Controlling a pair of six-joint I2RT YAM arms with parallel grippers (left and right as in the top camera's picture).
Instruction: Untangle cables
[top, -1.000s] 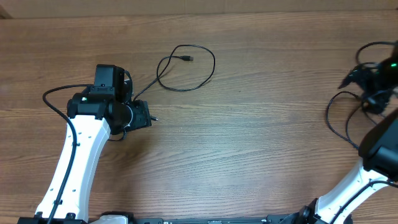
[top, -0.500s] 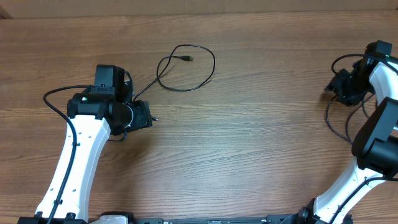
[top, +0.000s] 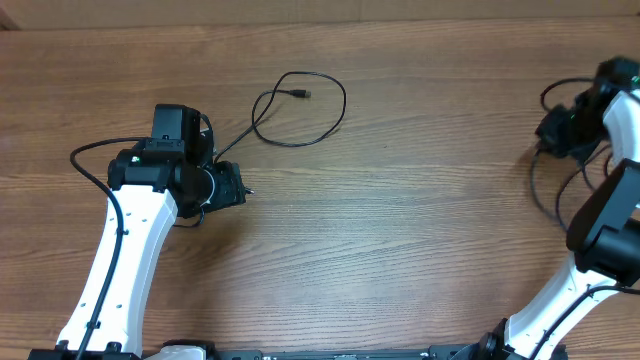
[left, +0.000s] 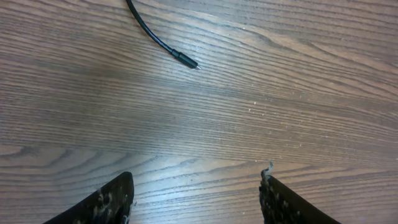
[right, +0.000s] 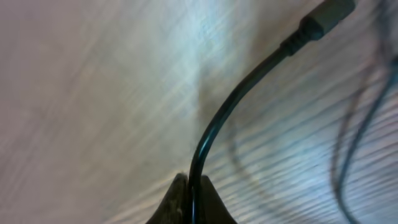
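1. Black and thin, one cable (top: 344, 100) lies in a loose open loop on the far middle of the wooden counter (top: 420, 240). Its small plug (top: 303, 93) rests inside the loop.
2. From that loop a straight stretch runs down and to the left, toward the left hand (top: 234, 187), and passes out of sight beneath it.
3. In the left wrist view a cable tail (left: 149, 31) comes in from the top edge and ends in a slim plug tip (left: 185, 60). It lies flat on the wood grain, well ahead of the fingers and apart from them.
4. The left hand (left: 196, 196) is spread, its two dark fingertips (left: 115, 202) standing wide with bare wood between them and nothing held.
5. A second cable (right: 214, 121) is at the far right edge of the counter. It rises in a curve from the right hand (right: 193, 190) to a grey plug (right: 324, 14) at the top of that view.
6. The right hand (top: 556, 128) is pressed together, pinching this second cable between its fingertips.
7. More thin black strands (right: 345, 149) show blurred to the right of the pinched cable. From overhead, slack loops (top: 531, 190) lie on the counter just beside the right arm (top: 610, 220).
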